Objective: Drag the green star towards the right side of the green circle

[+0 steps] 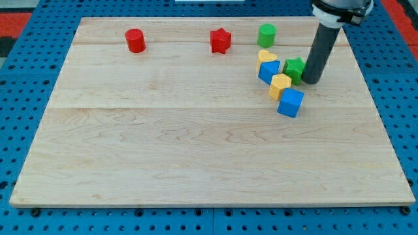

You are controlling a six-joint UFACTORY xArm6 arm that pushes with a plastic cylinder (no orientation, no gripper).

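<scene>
The rod's white mount is cut off by the view's top; my tip [311, 81] touches the green star [294, 68]'s right side, below the green circle [266, 34]. No jaws exist to report. The wooden worktop [196, 156] sits on blue tiles [26, 78].

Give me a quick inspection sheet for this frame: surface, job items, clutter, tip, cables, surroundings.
Surface: pale wooden board, flat, bare across its lower half.
Job's things: green star at the view's right, below and to the right of the green circle; the two are apart.
Clutter: red cylinder and red star along the view's top; yellow heart-like block, blue block, yellow block and blue cube clustered left of and below the green star.
Grippers: none fitted; my tip sits right beside the green star's right side.
Cables: nothing seen.
Surroundings: blue gridded table around the board.
</scene>
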